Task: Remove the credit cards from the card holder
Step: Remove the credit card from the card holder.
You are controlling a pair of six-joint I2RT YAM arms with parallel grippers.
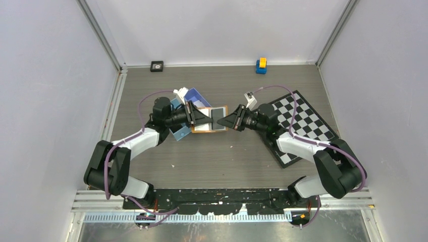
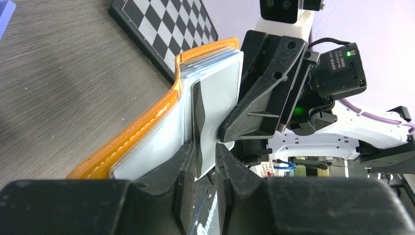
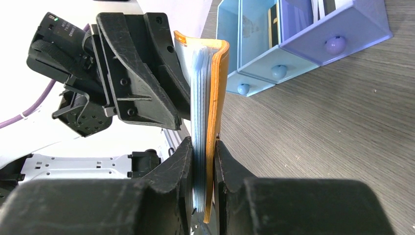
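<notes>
Pale grey walls [image 1: 222, 30] closed in a grey wood-grain table [image 1: 212, 161] on three sides, with metal posts [image 1: 101, 34] at the back corners. The light was even and soft. A checkerboard [image 1: 305, 116] lay flat at the right; a small black square [image 1: 157, 66] sat against the back wall.

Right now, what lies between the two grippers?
Only the orange card holder, gripped by the right gripper only; top external view shows it.
</notes>
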